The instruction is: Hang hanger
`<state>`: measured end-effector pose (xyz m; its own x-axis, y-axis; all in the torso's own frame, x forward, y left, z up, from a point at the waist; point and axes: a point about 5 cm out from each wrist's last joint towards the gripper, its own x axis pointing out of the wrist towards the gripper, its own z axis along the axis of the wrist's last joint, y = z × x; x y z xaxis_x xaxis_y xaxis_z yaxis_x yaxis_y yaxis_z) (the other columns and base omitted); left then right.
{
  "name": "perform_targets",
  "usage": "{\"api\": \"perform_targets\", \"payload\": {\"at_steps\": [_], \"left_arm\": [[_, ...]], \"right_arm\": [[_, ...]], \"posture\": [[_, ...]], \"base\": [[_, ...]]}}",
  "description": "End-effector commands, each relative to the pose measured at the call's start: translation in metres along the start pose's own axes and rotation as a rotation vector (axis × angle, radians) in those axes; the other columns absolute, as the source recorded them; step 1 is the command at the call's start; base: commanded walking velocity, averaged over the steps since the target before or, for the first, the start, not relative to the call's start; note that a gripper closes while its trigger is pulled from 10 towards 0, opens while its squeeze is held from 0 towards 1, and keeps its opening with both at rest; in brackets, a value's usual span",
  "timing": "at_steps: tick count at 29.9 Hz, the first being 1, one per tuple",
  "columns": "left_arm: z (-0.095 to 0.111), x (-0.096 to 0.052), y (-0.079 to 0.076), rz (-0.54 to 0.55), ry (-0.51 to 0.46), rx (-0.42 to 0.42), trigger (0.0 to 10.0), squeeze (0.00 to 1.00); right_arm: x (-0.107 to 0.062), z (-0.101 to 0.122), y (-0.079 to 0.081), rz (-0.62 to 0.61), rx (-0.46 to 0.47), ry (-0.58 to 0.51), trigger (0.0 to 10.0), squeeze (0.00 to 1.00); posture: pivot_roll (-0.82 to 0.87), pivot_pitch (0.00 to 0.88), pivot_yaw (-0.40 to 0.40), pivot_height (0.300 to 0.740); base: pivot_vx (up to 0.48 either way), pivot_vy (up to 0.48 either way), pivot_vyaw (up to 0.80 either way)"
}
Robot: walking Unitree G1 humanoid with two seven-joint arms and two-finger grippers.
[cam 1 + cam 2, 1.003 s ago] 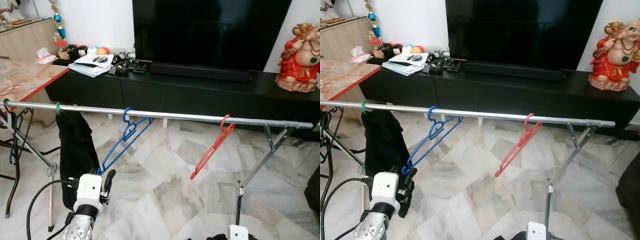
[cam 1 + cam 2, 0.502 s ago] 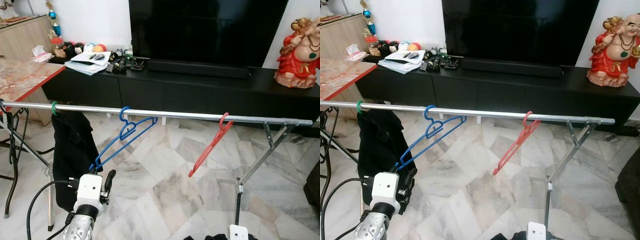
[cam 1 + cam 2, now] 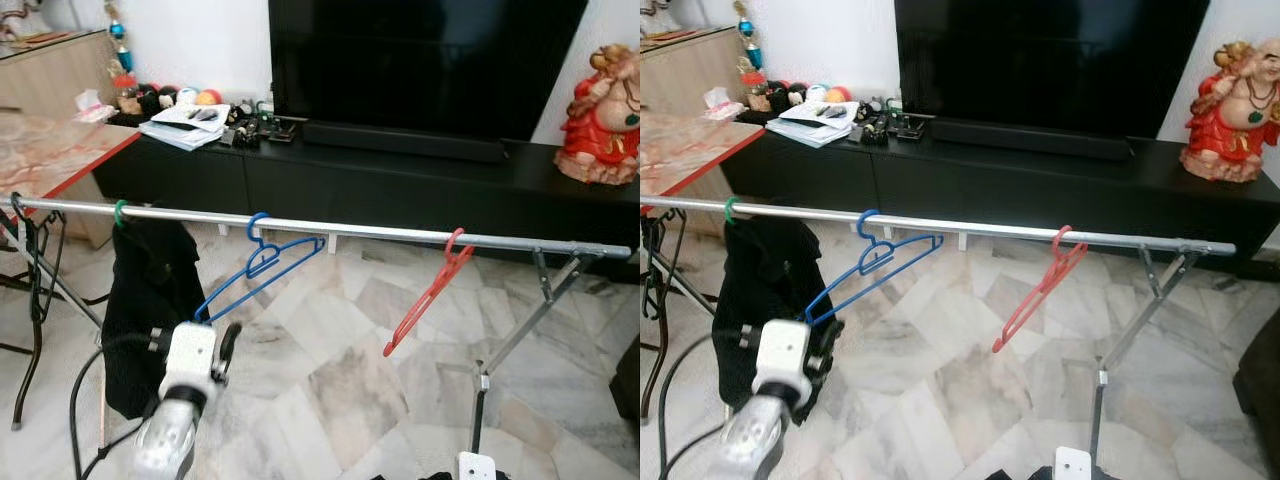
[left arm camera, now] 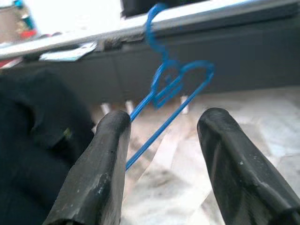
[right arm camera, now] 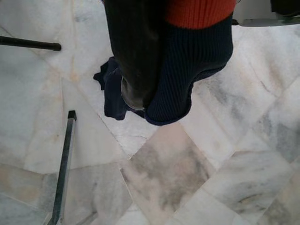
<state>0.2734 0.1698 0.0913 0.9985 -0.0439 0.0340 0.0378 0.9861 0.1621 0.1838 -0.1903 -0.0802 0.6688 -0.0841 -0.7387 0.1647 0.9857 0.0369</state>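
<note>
L gripper (image 4: 161, 140) fingers (image 4: 101, 173) spread apart, nothing between them; blue hanger (image 3: 262, 266) sits just beyond the tips, not touched. It's hooked on the metal rail (image 3: 350, 229), tilted, low end toward the black garment (image 3: 150, 300) hanging on a green hook (image 3: 119, 212) at the rail's L end. Red hanger (image 3: 428, 294) hooked further R on same rail, tilted too, well apart from the blue one.

R gripper (image 5: 140, 89) low over the floor, clenched on a navy knit cloth w/ orange band (image 5: 197, 56); one finger shows, the other covered by the fabric.

Floor (image 3: 330, 380): grey-white marble tiles. Behind the rail a long black TV bench (image 3: 400, 180), big dark TV (image 3: 420, 60), soundbar, papers (image 3: 185, 125) and small clutter at its L end, red figurine (image 3: 600, 105) at R, cut by frame edge. Marble-top table w/ red edge (image 3: 50, 155) at far L. Clutter too small to ID.
</note>
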Motion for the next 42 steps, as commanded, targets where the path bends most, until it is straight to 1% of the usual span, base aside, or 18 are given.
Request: {"api": "perform_targets", "payload": {"at_steps": [1,2,6,9,15,17,18,20,23,24,26,32,33,35,36,38,41,42], "left_arm": [[-0.002,-0.001,-0.001,-0.011,0.015,-0.001,10.0,0.0],[-0.001,0.0,-0.002,-0.014,0.015,-0.002,10.0,0.0],[0.001,0.001,-0.004,-0.022,0.024,-0.004,10.0,0.0],[0.002,0.001,-0.005,-0.026,0.022,-0.006,10.0,0.0],[0.003,0.001,-0.006,-0.032,0.02,-0.001,10.0,0.0],[0.003,0.001,-0.006,-0.035,0.021,-0.003,10.0,0.0],[0.003,0.001,-0.006,-0.035,0.021,-0.003,10.0,0.0],[0.004,0.001,-0.006,-0.036,0.02,-0.003,10.0,0.0],[0.004,0.001,-0.006,-0.037,0.02,-0.002,10.0,0.0],[0.004,0.001,-0.006,-0.037,0.019,-0.002,10.0,0.0],[0.004,0.0,-0.007,-0.043,0.018,0.004,10.0,0.0],[0.004,-0.001,-0.007,-0.045,0.021,0.006,10.0,0.0],[0.005,-0.002,-0.006,-0.044,0.02,0.013,10.0,0.0],[0.005,-0.003,-0.004,-0.042,0.019,0.025,10.0,0.0],[0.006,-0.003,-0.002,-0.04,0.016,0.039,10.0,0.0],[0.008,-0.004,0.001,-0.043,0.005,0.104,10.0,0.0],[0.009,-0.006,0.008,-0.044,0.002,0.165,10.0,0.0],[0.009,-0.007,0.014,-0.05,0.01,0.192,10.0,0.0]], "right_arm": [[0.0,0.003,-0.007,-0.014,0.003,-0.005,10.0,0.0],[-0.001,0.005,-0.018,-0.027,0.011,-0.014,10.0,0.0],[-0.004,0.007,-0.04,-0.052,0.017,-0.019,10.0,0.0],[-0.004,0.007,-0.043,-0.054,0.017,-0.021,10.0,0.0],[-0.004,0.006,-0.041,-0.049,0.017,-0.023,10.0,0.0],[-0.003,0.005,-0.028,-0.034,0.014,-0.027,10.0,0.0],[-0.003,0.005,-0.028,-0.034,0.014,-0.027,10.0,0.0],[-0.001,0.005,-0.018,-0.026,0.01,-0.029,10.0,0.0],[0.0,0.007,-0.011,-0.019,0.009,-0.032,10.0,0.0],[0.002,0.01,-0.005,-0.013,0.006,-0.04,10.0,0.0],[0.004,0.015,0.0,-0.008,0.003,-0.048,10.0,0.0],[0.008,0.027,0.015,0.004,-0.005,-0.072,10.0,0.0],[0.008,0.029,0.021,0.009,-0.008,-0.074,10.0,0.0],[0.009,0.03,0.027,0.013,-0.012,-0.074,10.0,0.0],[0.009,0.029,0.03,0.016,-0.013,-0.073,10.0,0.0],[0.008,0.028,0.031,0.017,-0.014,-0.072,10.0,0.0],[0.008,0.027,0.025,0.012,-0.013,-0.069,10.0,0.0],[0.008,0.027,0.026,0.012,-0.015,-0.07,10.0,0.0]], "posture": [[0.04,0.0,-0.002,0.74],[0.03,0.0,-0.001,0.74],[0.03,0.0,-0.004,0.74],[0.03,0.0,-0.004,0.74],[0.04,0.0,-0.004,0.74],[0.04,0.0,-0.003,0.74],[0.04,0.0,-0.003,0.74],[0.04,0.0,-0.003,0.74],[0.04,0.0,-0.004,0.74],[0.04,0.0,-0.004,0.74],[0.04,0.0,-0.005,0.74],[0.04,0.0,-0.006,0.74],[0.04,0.0,-0.007,0.74],[0.04,0.0,-0.007,0.74],[0.05,0.0,-0.008,0.74],[0.05,0.0,-0.008,0.74],[0.05,0.0,-0.01,0.74],[0.06,0.0,-0.009,0.74]], "base": [[0.371,0.0,0.0],[0.398,0.0,0.0],[0.399,0.0,0.0],[0.41,0.0,0.0],[0.409,0.0,0.0],[0.412,0.0,0.0],[0.412,0.0,0.0],[0.42,0.0,0.0],[0.419,0.0,0.0],[0.39,0.0,0.0],[0.281,0.0,0.0],[0.0,0.0,0.0],[0.0,0.0,0.0],[0.0,0.0,0.0],[0.0,0.0,0.0],[0.0,0.0,0.0],[0.0,0.0,0.0],[0.0,0.0,0.0]]}}
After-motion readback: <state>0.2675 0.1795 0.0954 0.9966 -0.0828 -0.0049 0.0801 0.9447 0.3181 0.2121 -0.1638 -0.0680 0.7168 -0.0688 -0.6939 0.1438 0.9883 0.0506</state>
